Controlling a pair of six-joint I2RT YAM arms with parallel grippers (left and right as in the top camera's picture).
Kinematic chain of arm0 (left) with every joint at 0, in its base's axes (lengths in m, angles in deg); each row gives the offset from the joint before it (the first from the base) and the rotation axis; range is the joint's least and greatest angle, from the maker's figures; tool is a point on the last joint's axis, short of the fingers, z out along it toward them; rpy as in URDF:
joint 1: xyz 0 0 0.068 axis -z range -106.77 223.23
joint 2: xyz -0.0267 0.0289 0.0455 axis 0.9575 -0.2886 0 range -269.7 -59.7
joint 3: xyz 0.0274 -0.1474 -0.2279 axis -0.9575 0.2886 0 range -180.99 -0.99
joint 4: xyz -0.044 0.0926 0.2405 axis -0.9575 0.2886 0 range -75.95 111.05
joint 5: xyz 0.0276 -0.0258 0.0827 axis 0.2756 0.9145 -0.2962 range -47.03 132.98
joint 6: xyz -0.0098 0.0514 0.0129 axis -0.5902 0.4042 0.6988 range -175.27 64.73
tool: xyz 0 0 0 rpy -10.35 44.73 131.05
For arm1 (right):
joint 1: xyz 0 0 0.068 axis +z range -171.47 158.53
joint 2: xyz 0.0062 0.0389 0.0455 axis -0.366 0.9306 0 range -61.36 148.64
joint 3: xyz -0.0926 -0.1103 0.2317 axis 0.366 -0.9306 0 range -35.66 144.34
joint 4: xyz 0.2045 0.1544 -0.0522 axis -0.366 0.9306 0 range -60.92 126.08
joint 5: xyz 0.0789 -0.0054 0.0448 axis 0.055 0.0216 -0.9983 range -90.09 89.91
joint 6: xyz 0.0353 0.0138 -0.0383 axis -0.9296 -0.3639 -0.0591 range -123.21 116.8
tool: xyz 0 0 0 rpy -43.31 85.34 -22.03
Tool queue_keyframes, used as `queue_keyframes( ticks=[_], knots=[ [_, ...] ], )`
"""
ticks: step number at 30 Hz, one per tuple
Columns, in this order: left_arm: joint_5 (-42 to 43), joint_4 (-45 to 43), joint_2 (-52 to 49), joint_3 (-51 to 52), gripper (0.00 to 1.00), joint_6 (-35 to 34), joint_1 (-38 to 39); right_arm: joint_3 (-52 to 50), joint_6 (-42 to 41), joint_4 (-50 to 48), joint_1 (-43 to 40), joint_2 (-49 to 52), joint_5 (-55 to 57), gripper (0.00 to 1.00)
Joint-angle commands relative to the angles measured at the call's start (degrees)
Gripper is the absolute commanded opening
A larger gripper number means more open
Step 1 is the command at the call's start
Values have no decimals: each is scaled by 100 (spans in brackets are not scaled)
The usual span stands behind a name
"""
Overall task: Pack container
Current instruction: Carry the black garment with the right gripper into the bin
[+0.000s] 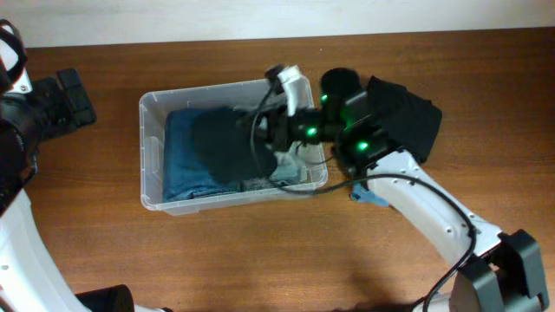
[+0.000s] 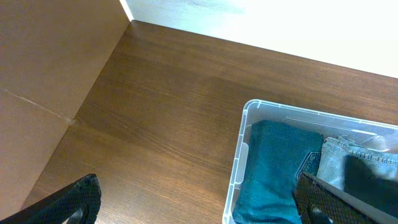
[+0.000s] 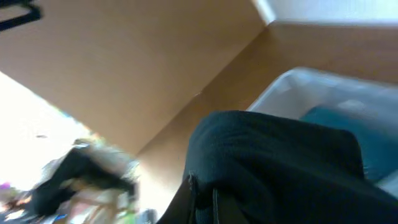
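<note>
Closest to the right-wrist lens, a black soft fabric garment (image 3: 273, 162) fills the lower right of that view. The right gripper (image 1: 260, 130) has its fingers pressed together, apparently pinching this cloth. In the overhead view it hangs over the middle of the large rectangular clear plastic container (image 1: 147, 156), which sits on the brown wooden table (image 1: 260, 260) at centre-left of the frame. A folded teal cloth (image 1: 182, 156) already lies in the container's left half, with pale blue denim (image 2: 348, 155) beside it towards the right end. The left gripper (image 2: 199, 208) waits at the overhead view's upper left, fingers wide apart and holding nothing. Packing looks partly done: two pieces are in and the black one is not yet released. Another dark bundle (image 1: 408, 117) lies outside, right of the container, seemingly left to pack
</note>
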Motion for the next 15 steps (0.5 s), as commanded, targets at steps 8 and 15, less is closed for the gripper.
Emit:
queue_keyframes(
  ticks=[8,15],
  knots=[
    [22,-2,63,-4,99,-33,-20,70,1248,-275,-332,804,1561,4],
    [22,-2,63,-4,99,-33,-20,68,1222,-203,79,1423,1650,4]
  ],
)
